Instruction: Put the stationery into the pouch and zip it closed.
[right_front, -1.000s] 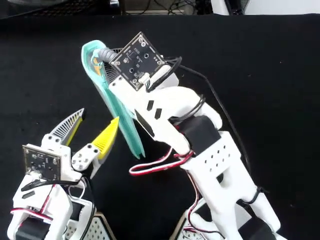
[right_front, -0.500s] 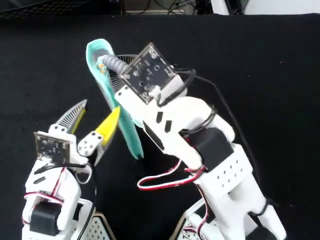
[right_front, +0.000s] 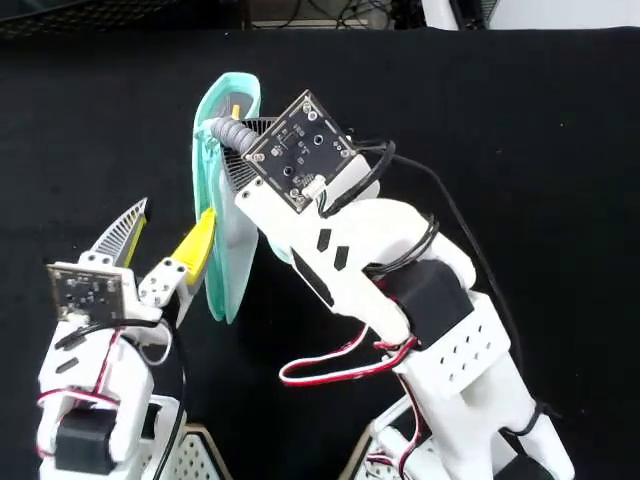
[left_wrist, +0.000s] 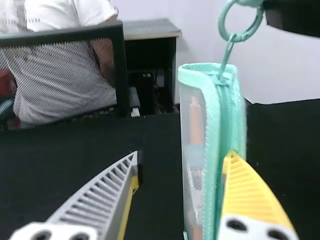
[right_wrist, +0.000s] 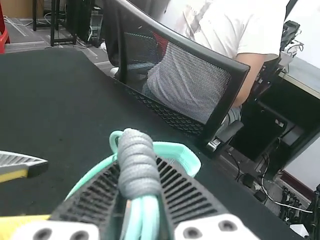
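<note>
As right fingers (right_wrist: 185, 200) pinch pouch (right_front: 228, 270), left fingers (left_wrist: 250, 195) touch.

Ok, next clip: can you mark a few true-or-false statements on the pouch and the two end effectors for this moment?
1. The right end effector is shut on the teal pouch. True.
2. The left end effector is clamped on the pouch. False: it is open, with its yellow finger right beside the pouch and its grey finger well apart from it.
3. The pouch has nothing in it. False: an orange item shows through its mesh side.
4. The table has a black cover. True.
</note>
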